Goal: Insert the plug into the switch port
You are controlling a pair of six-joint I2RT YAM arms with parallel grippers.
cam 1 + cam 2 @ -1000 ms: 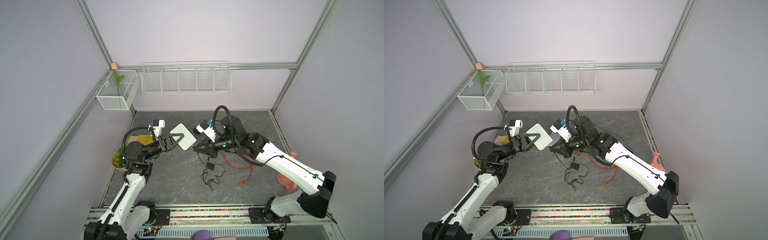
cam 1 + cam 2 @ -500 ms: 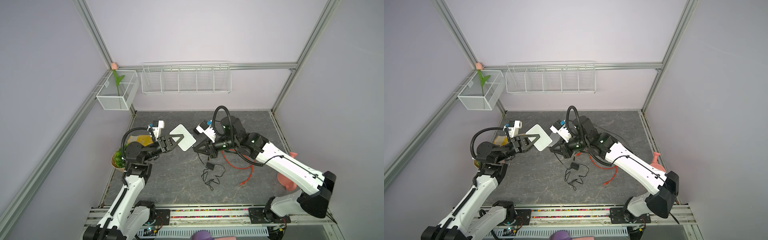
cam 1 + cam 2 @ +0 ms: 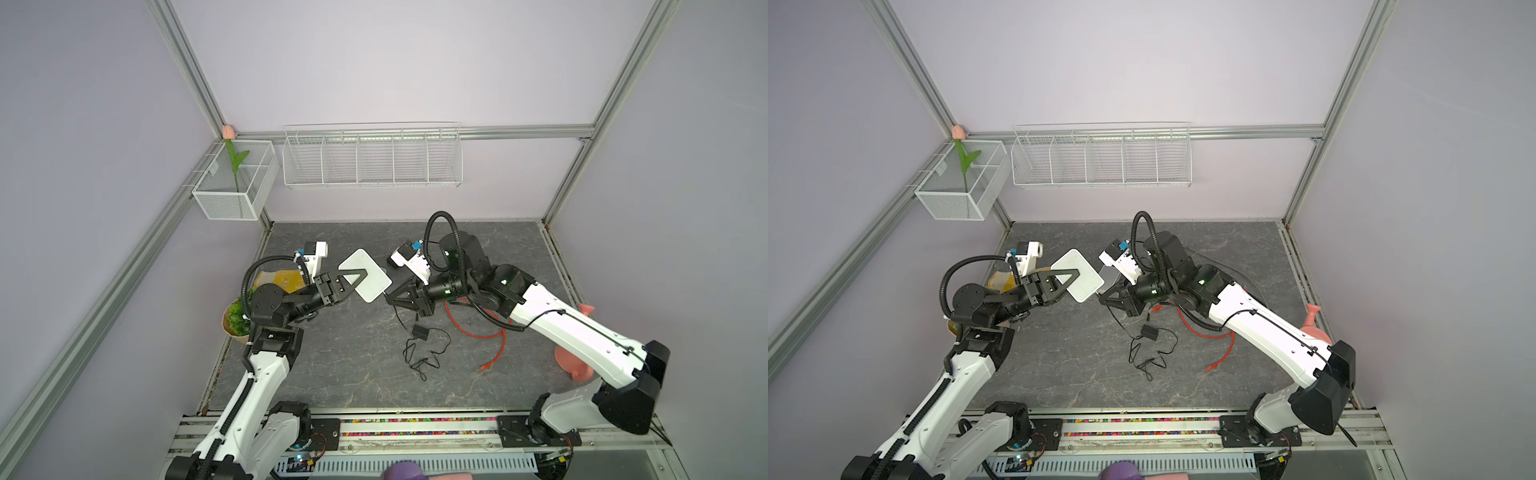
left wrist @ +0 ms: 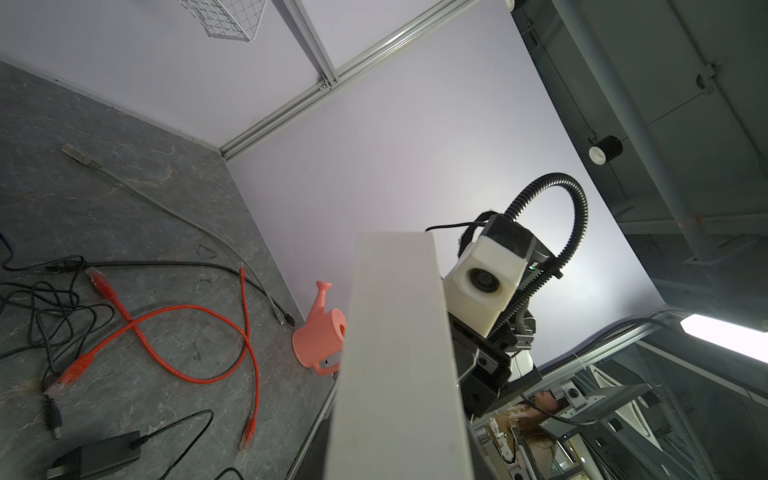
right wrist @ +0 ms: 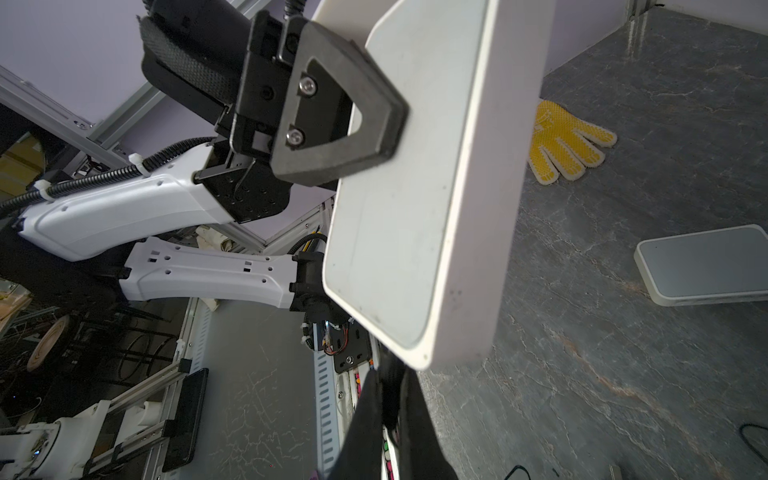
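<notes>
The box (image 3: 374,287) is white, the tabletop (image 3: 332,357) veined grey. The cable (image 4: 187,307) is orange, the watering can (image 4: 318,336) pink, the glove (image 5: 561,145) dotted yellow

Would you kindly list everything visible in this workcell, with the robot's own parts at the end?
held switch: one, white, off the table, in the left pincer
second switch: one, white-grey, flat on the table
power adapter: one, black, table middle, thin cable rising to the right pincer
plug: one, on that cable's end, hidden between the right pincer's tips
network cable: at least one, red-orange, loose near the right arm
watering can: one, pink, table's right edge
glove: one, yellow, table's left side
potted plant: one, green, left edge
mesh basket: one, white, left wall
tulip: one, pink, in the basket
wire rack: one, white, back wall
left pincer: black, shut on the held switch
right pincer: black, shut, seemingly on the plug
</notes>
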